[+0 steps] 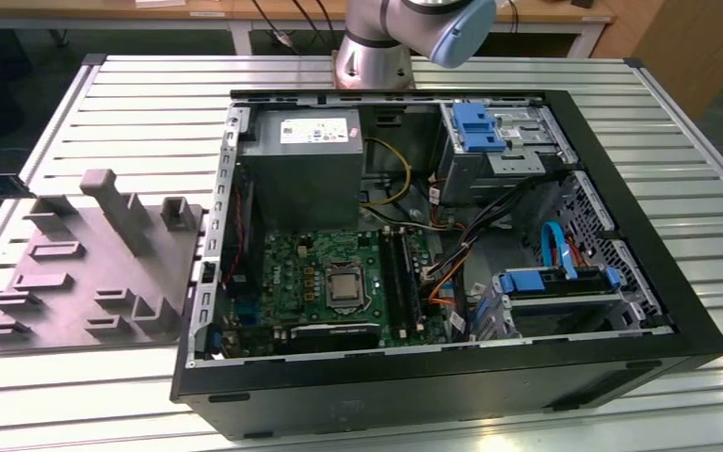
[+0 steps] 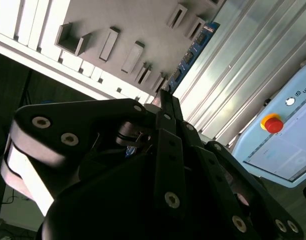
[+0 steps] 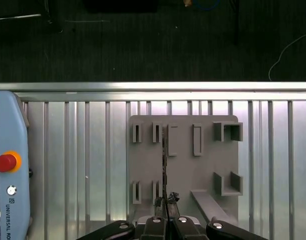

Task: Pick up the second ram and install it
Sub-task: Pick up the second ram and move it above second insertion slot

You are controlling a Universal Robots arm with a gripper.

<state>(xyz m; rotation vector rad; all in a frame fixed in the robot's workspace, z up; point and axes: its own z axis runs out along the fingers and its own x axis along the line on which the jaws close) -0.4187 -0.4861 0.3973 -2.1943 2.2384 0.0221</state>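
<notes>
The second ram [image 2: 195, 47] was held by the end effector [image 3: 166, 202], whose fingers stood pinched narrow on one end of the strip. Its long axis ran roughly level out from the fingertips, across the line of the end effector. In the first wrist view the ram [image 3: 164, 160] showed edge-on as a thin dark line, and in the second wrist view its blue-green face and chips were plain. Behind it lay the grey tray [image 3: 185, 170] with its slots and upright blocks. Since one wrist view set the ram against the tray and the other against the bare slats, I judged it to be lifted clear of the tray (how high, I could not tell). The tray sat on the slatted metal desk [image 1: 136, 104] at the exterior view's left, with the open computer case [image 1: 462, 400] just beside it to the exterior view's right. The long black memory slots [image 1: 399, 273] ran near to far on the motherboard, well apart from the tray. A pale blue control pendant [image 3: 10, 150] lay on the desk, apart from the tray.
</notes>
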